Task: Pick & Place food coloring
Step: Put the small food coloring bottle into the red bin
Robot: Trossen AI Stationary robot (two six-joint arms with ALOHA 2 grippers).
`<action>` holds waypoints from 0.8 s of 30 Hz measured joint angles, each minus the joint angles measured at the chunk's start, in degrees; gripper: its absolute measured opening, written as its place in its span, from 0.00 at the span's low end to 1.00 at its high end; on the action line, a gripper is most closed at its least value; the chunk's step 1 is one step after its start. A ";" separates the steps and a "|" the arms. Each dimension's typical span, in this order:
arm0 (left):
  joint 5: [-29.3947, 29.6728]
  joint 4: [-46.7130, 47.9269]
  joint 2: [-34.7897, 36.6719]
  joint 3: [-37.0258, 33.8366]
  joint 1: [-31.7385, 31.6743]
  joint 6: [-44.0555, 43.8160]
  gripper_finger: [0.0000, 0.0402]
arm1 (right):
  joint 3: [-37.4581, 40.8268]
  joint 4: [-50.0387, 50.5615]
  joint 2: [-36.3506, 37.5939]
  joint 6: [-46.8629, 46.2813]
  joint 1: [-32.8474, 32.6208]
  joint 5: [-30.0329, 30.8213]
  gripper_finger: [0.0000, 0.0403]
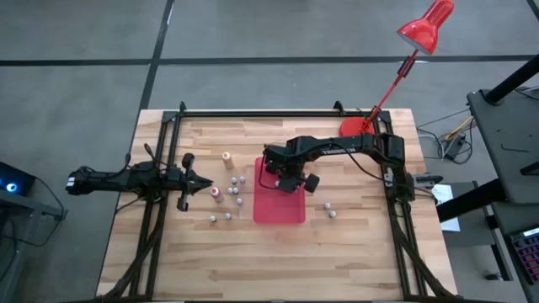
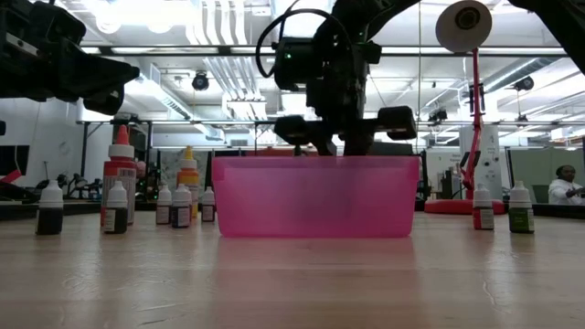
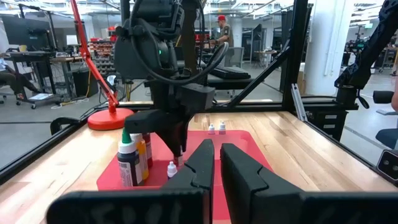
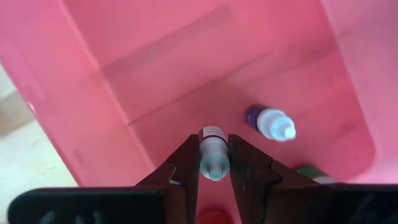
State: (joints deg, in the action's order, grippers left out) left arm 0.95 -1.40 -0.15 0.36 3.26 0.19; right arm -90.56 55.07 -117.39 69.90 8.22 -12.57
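The food coloring bottles are tiny, with pale caps. Several stand on the table left of the red tray [image 1: 282, 210], among them an orange one [image 1: 226, 157] and a red one [image 1: 216, 194]. Two stand to its right [image 1: 330, 210]. My right gripper [image 1: 290, 181] reaches down into the tray, shut on one small bottle [image 4: 213, 155]. More bottles stand on the tray floor, a small purple [image 4: 272, 122] one and bigger green [image 4: 311, 174], orange and red ones. My left gripper [image 1: 198, 180] is shut and empty, held level beside the left group of bottles. My right gripper pinches the small bottle by its two sides [image 4: 213, 144], just below the pale cap, between its two fingers. The fingers come from above and point down along the bottle. The bottle is upright, cap up, inside the tray. I cannot tell whether its base touches the floor.
A red desk lamp [image 1: 425, 25] has its round base [image 1: 354, 128] on the table's far right corner. A black frame runs along the table's far edge and sides. In the low view the tray's wall [image 2: 315, 196] hides its inside. Bare wood lies in front of the tray.
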 joint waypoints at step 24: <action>0.01 -0.01 -0.01 0.00 0.00 0.02 0.01 | 2.79 0.22 0.30 6.29 -1.08 -1.60 0.16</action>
State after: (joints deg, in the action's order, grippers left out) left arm 0.96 -1.41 -0.16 0.36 3.25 0.21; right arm -87.78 55.29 -117.10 76.19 7.14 -14.17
